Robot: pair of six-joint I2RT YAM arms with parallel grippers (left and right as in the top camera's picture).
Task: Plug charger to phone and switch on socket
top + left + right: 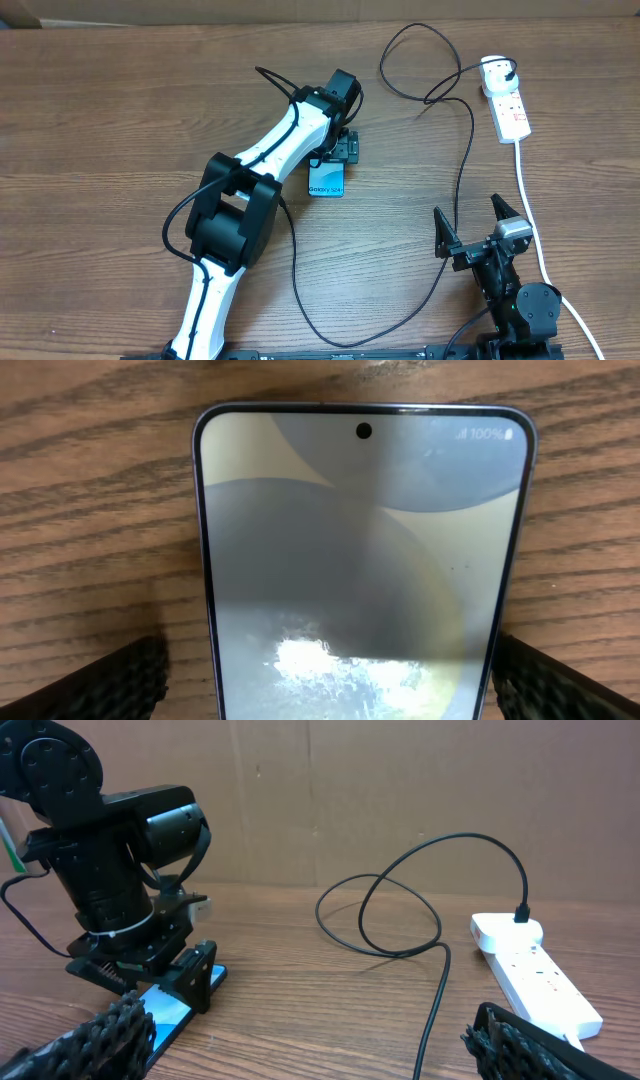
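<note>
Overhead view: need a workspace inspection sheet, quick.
Surface: wooden table, bare grain.
Job's things: phone lying flat, screen lit, no cable seen at it; power strip far right, charger's white plug seated in its far end.
Clutter: nothing seen.
Tools: left tool open, straddling the phone; right tool open, empty.
Cables: black charger cable loops across the table, tip not traceable; thick white cord runs to the front edge.
Surroundings: brown cardboard wall behind.
</note>
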